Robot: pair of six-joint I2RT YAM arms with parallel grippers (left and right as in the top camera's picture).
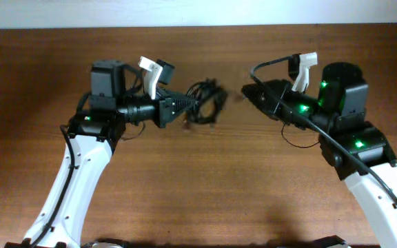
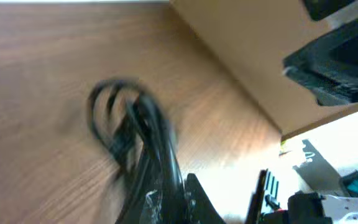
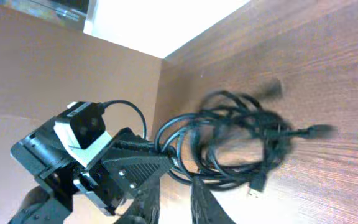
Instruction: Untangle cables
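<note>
Here's the cable bundle point(image 1: 205, 103), hanging above the counter point(image 1: 198, 186), about midway along it, right between the two arms. It's a black knot of thin cord: several loose loops stacked on each other, crossing and threading through one another, no clean coil anywhere. From the right wrist camera the loops fan out wide, with one straight plug end point(image 3: 319, 130) poking out of the tangle and a small flat connector point(image 3: 254, 193) dangling at the lower edge. Parts of the cord are smeared in that view, and the left wrist camera shows it only as a blurred dark hoop with a thick strand running down toward the lens.

The left gripper point(image 1: 185, 107) reaches in from the left side of the counter and has its jaws clenched on the near end of the bundle; the loops sprout straight out of its tip. The right gripper point(image 1: 248, 93) faces it from the other side, jaws spread apart with nothing between them, its tip just short of the cord and not touching. The tangle hangs well clear of the wood.
</note>
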